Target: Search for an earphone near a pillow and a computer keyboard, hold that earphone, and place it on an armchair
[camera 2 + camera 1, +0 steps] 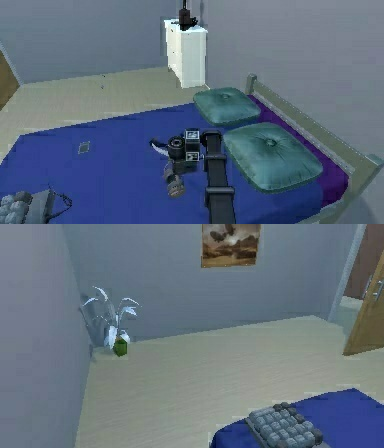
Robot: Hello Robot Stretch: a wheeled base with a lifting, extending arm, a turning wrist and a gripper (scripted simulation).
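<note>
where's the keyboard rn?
The keyboard lies on the blue bed, at the forward view's bottom right and the arm side view's bottom-left corner, at the end far from the two teal pillows.

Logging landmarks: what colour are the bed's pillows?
The pillows are teal, clearest in the arm side view.

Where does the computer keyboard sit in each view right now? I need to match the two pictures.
Forward view: the keyboard lies at the bottom edge, right of the middle, on the blue bed cover.
Arm side view: the keyboard lies in the bottom left corner, on the blue bed cover.
Shared landmark: the blue bed cover under the keyboard.
</note>
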